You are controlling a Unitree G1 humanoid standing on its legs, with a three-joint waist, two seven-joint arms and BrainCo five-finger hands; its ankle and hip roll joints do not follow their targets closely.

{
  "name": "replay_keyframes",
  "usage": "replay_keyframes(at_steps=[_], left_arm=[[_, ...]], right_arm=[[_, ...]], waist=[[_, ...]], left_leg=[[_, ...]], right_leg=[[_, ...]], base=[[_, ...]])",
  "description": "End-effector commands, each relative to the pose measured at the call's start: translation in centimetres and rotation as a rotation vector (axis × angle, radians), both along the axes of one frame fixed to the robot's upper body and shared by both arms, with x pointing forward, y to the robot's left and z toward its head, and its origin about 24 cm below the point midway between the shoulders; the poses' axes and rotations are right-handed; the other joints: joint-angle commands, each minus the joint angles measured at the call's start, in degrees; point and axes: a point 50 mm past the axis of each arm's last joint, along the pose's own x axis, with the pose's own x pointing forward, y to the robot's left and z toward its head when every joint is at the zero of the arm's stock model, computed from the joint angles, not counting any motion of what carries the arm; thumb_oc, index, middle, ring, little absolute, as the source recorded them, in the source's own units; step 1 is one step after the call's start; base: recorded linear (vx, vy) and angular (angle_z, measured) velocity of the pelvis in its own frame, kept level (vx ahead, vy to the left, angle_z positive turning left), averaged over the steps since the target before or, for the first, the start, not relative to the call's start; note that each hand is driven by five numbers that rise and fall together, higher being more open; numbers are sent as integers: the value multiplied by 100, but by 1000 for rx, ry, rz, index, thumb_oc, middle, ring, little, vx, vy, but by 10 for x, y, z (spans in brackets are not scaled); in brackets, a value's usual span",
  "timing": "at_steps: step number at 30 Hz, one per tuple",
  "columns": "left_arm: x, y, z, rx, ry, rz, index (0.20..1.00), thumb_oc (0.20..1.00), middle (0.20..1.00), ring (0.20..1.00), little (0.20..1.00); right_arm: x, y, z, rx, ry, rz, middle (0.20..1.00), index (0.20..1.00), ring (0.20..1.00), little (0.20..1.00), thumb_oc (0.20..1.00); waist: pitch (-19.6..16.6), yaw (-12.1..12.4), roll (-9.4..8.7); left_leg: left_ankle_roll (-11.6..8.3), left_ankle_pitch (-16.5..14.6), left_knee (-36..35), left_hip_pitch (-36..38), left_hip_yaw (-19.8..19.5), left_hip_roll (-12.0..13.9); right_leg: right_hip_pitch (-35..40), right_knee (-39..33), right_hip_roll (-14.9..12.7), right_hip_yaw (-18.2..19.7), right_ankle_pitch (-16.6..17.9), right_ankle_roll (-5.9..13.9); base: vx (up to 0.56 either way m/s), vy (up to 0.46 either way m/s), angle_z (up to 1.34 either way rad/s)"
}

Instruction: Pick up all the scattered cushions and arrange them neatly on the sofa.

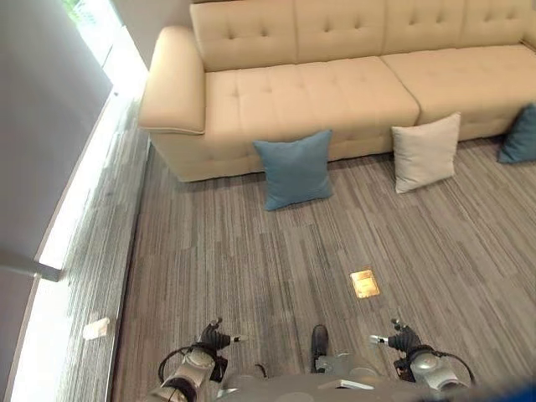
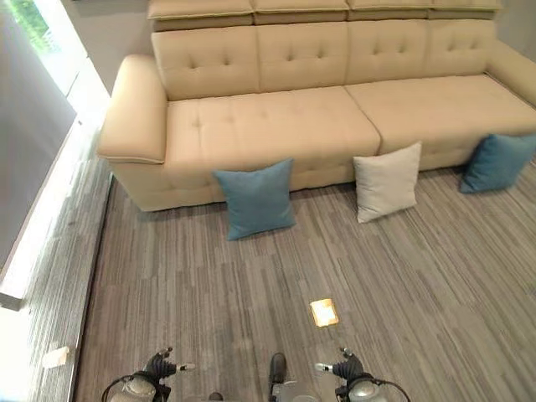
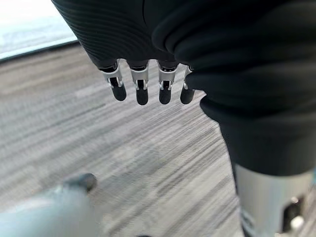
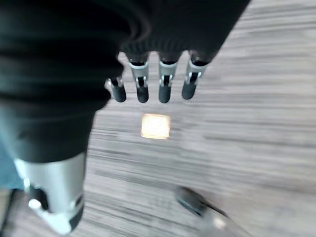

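Cushions, blue (image 2: pixel 255 198), white (image 2: pixel 388 182) and blue (image 2: pixel 497 162), lean against the sofa (image 2: pixel 276 126); both empty hands, left (image 3: pixel 148 89) and right (image 4: pixel 153 89), hang relaxed, so approach comes first.

Grey striped carpet (image 1: pixel 251 268) runs across the whole floor, and set flush into it is a small square brass floor plate (image 1: pixel 364 283), catching the light and shining gold. Along the left side a bright strip of window (image 1: pixel 71 209) glows at floor level beneath a grey wall (image 1: pixel 42 100). Near that strip, down by the lower left, a small pale block (image 1: pixel 95 328) lies on the carpet
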Motion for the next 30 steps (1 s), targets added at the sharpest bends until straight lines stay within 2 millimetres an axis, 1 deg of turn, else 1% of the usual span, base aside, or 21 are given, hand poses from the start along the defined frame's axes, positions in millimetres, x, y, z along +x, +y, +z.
replay_keyframes(at_steps=[1,4,5,6,7,9,12,15,16,17,19,20,21,23,24,25,26,27,28,29,30], left_arm=[[15,0,8,12,-61,-39,1000,1000,1000,1000,1000],[7,0,4,17,-33,-44,1000,1000,1000,1000,1000],[4,0,3,22,-20,-44,1000,1000,1000,1000,1000],[2,1,1,25,-12,-44,1000,1000,1000,1000,1000],[0,2,1,26,-5,-39,1000,1000,1000,1000,1000],[-3,2,0,23,2,-29,1000,1000,1000,1000,1000],[-11,6,-3,27,24,-8,1000,1000,1000,1000,1000],[-16,9,-5,35,47,-8,1000,1000,1000,1000,1000],[-18,9,-5,36,51,-14,1000,1000,1000,1000,1000],[-18,9,-5,36,51,-14,1000,1000,1000,1000,1000],[-15,11,-3,37,42,-16,1000,1000,1000,1000,1000],[-12,13,-2,42,34,-16,1000,1000,1000,1000,1000],[-12,13,-2,42,34,-16,1000,1000,1000,1000,1000],[-11,17,-1,55,34,-25,1000,1000,1000,1000,1000],[-12,18,-1,59,38,-24,1000,1000,1000,1000,1000],[-14,19,-1,61,45,-28,1000,1000,1000,1000,1000],[-14,18,-2,65,54,-38,1000,1000,1000,1000,1000],[-14,18,-2,64,58,-44,1000,1000,1000,1000,1000],[-14,17,-3,64,60,-48,1000,1000,1000,1000,1000],[-14,16,-3,64,66,-54,1000,1000,1000,1000,1000],[-15,17,-3,66,68,-51,1000,1000,1000,1000,1000]], right_arm=[[3,-13,4,-47,-3,3,1000,1000,1000,1000,1000],[-1,-14,2,-53,11,3,1000,1000,1000,1000,1000],[-3,-15,2,-59,17,6,1000,1000,1000,1000,1000],[-3,-16,2,-62,18,10,1000,1000,1000,1000,1000],[-3,-16,2,-66,21,14,1000,1000,1000,1000,1000],[-3,-15,1,-65,22,13,1000,1000,1000,1000,1000],[-4,-11,0,-50,20,16,1000,1000,1000,1000,1000],[-2,-7,0,-43,19,39,1000,1000,1000,1000,1000],[1,-5,1,-44,17,54,1000,1000,1000,1000,1000],[1,-5,1,-44,17,54,1000,1000,1000,1000,1000],[3,-3,1,-36,17,61,1000,1000,1000,1000,1000],[6,-2,2,-34,13,62,1000,1000,1000,1000,1000],[6,-2,2,-34,13,62,1000,1000,1000,1000,1000],[10,-2,4,-25,-5,55,1000,1000,1000,1000,1000],[10,-2,4,-22,-5,51,1000,1000,1000,1000,1000],[10,-4,4,-26,-4,48,1000,1000,1000,1000,1000],[9,-5,4,-33,-2,40,1000,1000,1000,1000,1000],[10,-6,5,-35,-5,38,1000,1000,1000,1000,1000],[11,-7,5,-38,-7,37,1000,1000,1000,1000,1000],[11,-8,5,-47,-4,36,1000,1000,1000,1000,1000],[12,-9,5,-53,0,39,1000,1000,1000,1000,1000]], waist=[[343,-116,41],[298,-53,2],[265,-28,8],[258,6,19],[250,52,60],[242,118,113],[142,152,109],[38,181,90],[-37,212,80],[-36,215,78],[-55,225,115],[-12,208,176],[-15,212,173],[24,160,240],[42,126,290],[60,90,328],[79,15,407],[98,-17,423],[118,-47,425],[164,-97,407],[201,-150,386]], left_leg=[[495,351,-979,444,333,-80],[637,52,-1597,289,432,-212],[664,25,-1882,223,442,-242],[668,106,-2153,165,419,-268],[644,287,-2491,115,360,-265],[583,588,-2853,-12,352,-215],[639,595,-2988,134,317,-280],[726,483,-3148,369,351,-391],[819,359,-3182,497,382,-471],[820,358,-3183,500,385,-472],[959,222,-3277,708,411,-573],[1061,174,-3350,833,420,-624],[1063,175,-3352,831,425,-627],[1110,150,-3485,980,418,-647],[1116,135,-3547,1088,398,-632],[1110,123,-3604,1180,372,-622],[1086,72,-3688,1351,340,-603],[1070,30,-3705,1412,329,-594],[1062,-17,-3700,1467,325,-595],[1041,-119,-3681,1600,301,-620],[1008,-202,-3666,1731,275,-636]], right_leg=[[238,465,-128,336,-701,607],[381,369,-134,357,-794,658],[431,352,-118,357,-838,689],[501,341,-105,376,-895,710],[571,335,-55,402,-955,722],[720,377,20,458,-1096,737],[806,505,-4,534,-1164,764],[821,670,-89,606,-1180,857],[798,818,-185,615,-1168,957],[799,822,-187,618,-1171,958],[545,1429,-325,614,-997,1149],[223,2092,-442,601,-706,1323],[211,2106,-446,607,-712,1326],[-45,2583,-510,577,-484,1413],[-172,2713,-542,539,-433,1402],[-266,2698,-552,476,-461,1355],[-434,2410,-582,305,-567,1259],[-481,2178,-613,179,-632,1214],[-530,1961,-651,82,-610,1202],[-608,1401,-713,-52,-436,1228],[-731,973,-729,-82,-219,1298]], base=[[98,-81,5],[162,-11,19],[210,35,6],[224,52,4],[211,58,0],[265,90,-1],[256,120,-21],[237,159,-30],[204,155,-23],[249,215,-17],[192,207,-8],[108,144,0],[111,134,-3],[122,91,8],[173,83,16],[270,60,3],[288,19,-4],[281,-20,-11],[255,-87,-2],[318,-139,1],[365,-190,11]])
